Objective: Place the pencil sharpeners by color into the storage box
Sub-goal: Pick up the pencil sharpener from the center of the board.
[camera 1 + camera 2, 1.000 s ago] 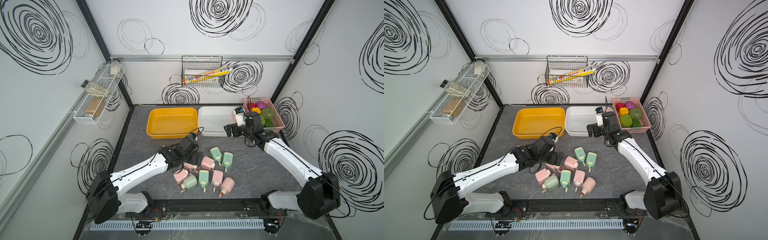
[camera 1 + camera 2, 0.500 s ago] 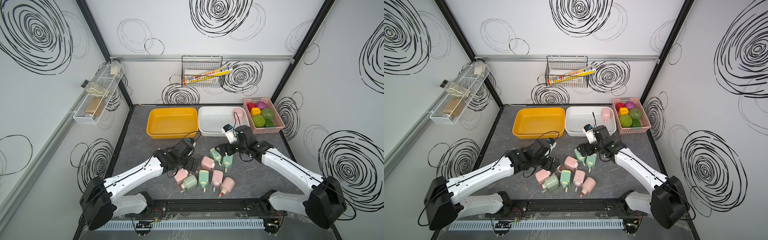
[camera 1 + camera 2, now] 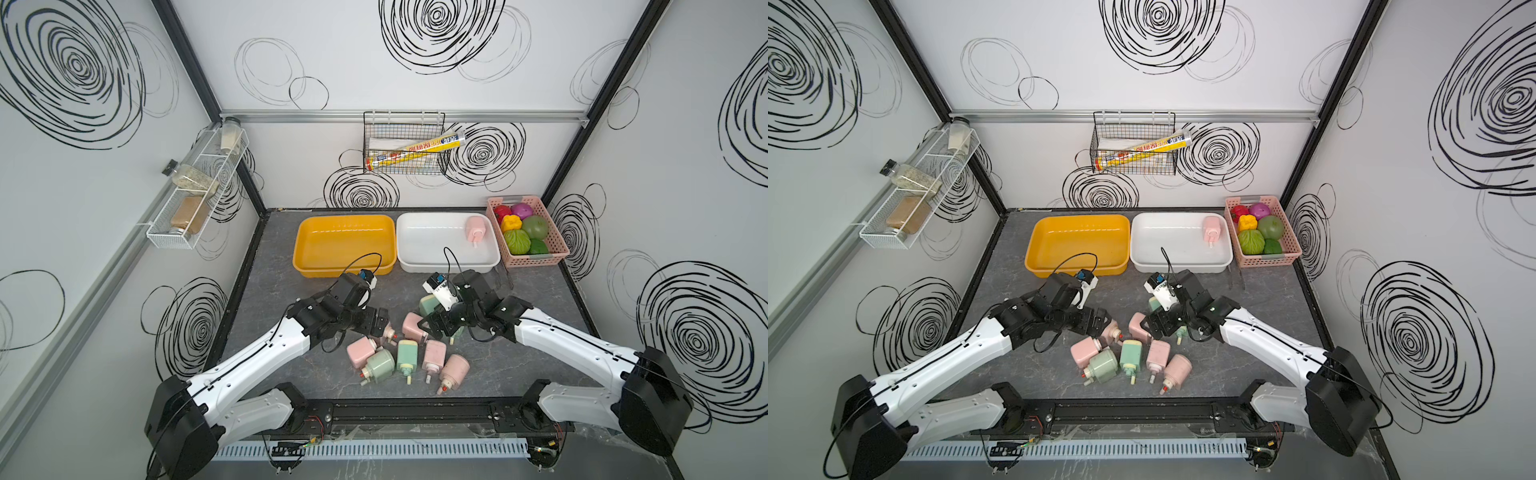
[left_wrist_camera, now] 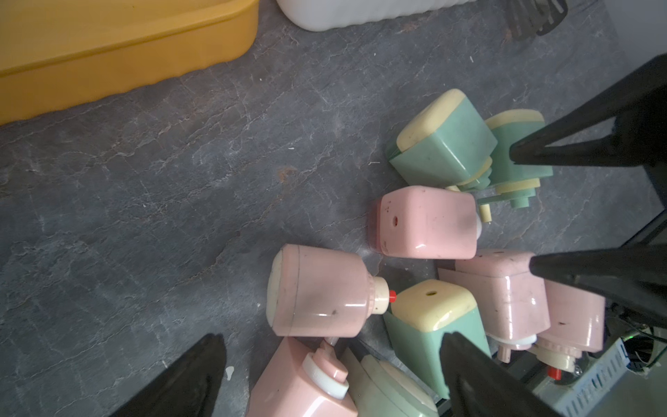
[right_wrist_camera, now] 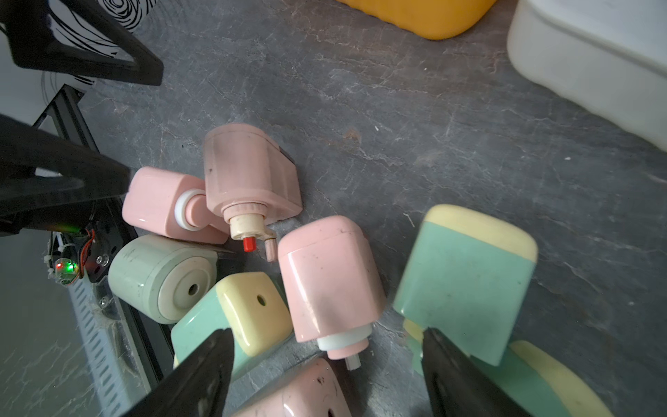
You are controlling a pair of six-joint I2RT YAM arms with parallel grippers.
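- Right arm (image 3: 561,337) has swung from white tray (image 3: 432,243), 1 o'clock, to sharpener pile (image 3: 406,353), 6 o'clock; right jaws open, flanking pink sharpener (image 5: 328,278).
- Left jaws open above pile.

Six pink pencil sharpeners (image 3: 433,356) and four green pencil sharpeners (image 3: 406,351), ten in all, are on show. Also counted: two trays, one yellow tray (image 3: 340,241) and one white tray (image 3: 432,243); one pink basket (image 3: 534,260) holding six toy fruits and vegetables (image 3: 516,241); and two robot arms (image 3: 257,357).
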